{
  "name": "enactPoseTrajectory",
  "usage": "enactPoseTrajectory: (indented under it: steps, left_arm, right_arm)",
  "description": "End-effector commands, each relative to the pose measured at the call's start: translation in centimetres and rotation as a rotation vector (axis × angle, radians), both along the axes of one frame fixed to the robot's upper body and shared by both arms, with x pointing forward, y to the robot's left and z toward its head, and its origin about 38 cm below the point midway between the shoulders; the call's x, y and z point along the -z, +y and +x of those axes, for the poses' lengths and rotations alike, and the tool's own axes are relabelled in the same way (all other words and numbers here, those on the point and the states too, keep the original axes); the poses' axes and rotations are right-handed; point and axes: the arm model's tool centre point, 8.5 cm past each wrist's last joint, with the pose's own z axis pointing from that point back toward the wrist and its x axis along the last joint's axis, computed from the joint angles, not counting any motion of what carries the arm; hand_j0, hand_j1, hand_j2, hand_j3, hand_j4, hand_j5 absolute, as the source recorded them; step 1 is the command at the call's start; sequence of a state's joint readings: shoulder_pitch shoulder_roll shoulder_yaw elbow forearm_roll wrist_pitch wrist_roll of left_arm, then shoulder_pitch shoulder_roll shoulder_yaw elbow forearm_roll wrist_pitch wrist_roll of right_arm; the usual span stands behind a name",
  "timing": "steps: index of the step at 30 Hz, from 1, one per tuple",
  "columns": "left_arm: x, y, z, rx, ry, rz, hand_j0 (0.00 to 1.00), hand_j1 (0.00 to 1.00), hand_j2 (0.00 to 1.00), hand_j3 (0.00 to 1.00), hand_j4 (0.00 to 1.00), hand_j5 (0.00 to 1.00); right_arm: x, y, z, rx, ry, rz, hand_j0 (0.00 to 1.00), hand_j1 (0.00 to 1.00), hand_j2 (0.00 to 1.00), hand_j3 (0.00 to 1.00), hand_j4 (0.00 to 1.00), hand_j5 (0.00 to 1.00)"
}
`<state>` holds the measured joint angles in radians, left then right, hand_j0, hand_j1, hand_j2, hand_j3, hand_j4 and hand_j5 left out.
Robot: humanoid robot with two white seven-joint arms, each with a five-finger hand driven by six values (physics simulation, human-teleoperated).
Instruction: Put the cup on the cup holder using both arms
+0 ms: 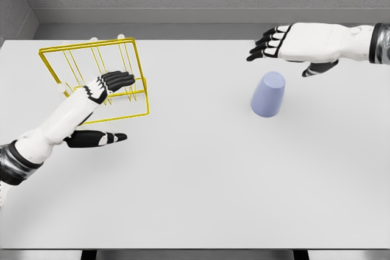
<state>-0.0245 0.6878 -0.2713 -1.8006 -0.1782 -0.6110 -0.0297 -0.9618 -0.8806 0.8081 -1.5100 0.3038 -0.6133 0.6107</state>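
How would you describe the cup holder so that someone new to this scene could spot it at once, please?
Start at the white table and look to its far left corner. There, under the left hand, stands the cup holder, a square rack of thin yellow wire. It is the only yellow, see-through thing; the cup on the right is solid pale blue.

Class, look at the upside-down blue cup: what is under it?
The cup stands mouth-down on the white table, so only bare tabletop shows around it. Whatever its opaque wall covers cannot be seen.

One cup [268,94], one wire cup holder [97,80], two robot hands.
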Motion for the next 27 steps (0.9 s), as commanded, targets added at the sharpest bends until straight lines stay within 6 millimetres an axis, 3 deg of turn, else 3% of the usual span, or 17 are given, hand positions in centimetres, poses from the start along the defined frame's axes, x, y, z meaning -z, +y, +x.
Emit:
enactPoseTrajectory:
  steps: [1, 4, 11, 15, 18, 27]
  left_arm:
    - [1.0, -0.9, -0.5, 0.045, 0.062, -0.029, 1.00, 1.00, 1.00, 1.00, 1.00, 1.00]
    - [1.6, -1.3, -0.9, 0.069, 0.089, -0.015, 1.00, 1.00, 1.00, 1.00, 1.00, 1.00]
    - [2.4, -2.6, -1.3, 0.144, 0.170, -0.050, 1.00, 1.00, 1.00, 1.00, 1.00, 1.00]
    - [2.6, -1.9, -1.5, 0.152, 0.220, -0.055, 1.00, 1.00, 1.00, 1.00, 1.00, 1.00]
    - [2.8, -1.4, -1.7, 0.158, 0.266, -0.068, 1.00, 1.00, 1.00, 1.00, 1.00, 1.00]
    - [4.2, -2.9, -0.9, 0.222, 0.579, -0.113, 1.00, 1.00, 1.00, 1.00, 1.00, 1.00]
  right_arm:
    - [2.3, -0.6, 1.0, 0.041, 0.064, -0.011, 1.00, 1.00, 1.00, 1.00, 1.00, 1.00]
    - [3.3, -1.4, 1.6, 0.072, 0.079, -0.034, 1.00, 1.00, 1.00, 1.00, 1.00, 1.00]
    - [4.4, 1.0, 1.9, 0.030, 0.079, -0.047, 1.00, 1.00, 1.00, 1.00, 1.00, 1.00]
    - [5.2, 1.8, 2.0, 0.016, 0.086, -0.066, 0.99, 0.99, 0.99, 0.99, 0.99, 0.99]
    - [5.8, 1.7, 2.1, 0.024, 0.096, -0.079, 0.99, 0.99, 0.99, 0.99, 0.99, 0.99]
    - [7.4, 0.7, 2.5, 0.055, 0.119, -0.129, 0.99, 0.99, 0.99, 0.99, 0.99, 0.99]
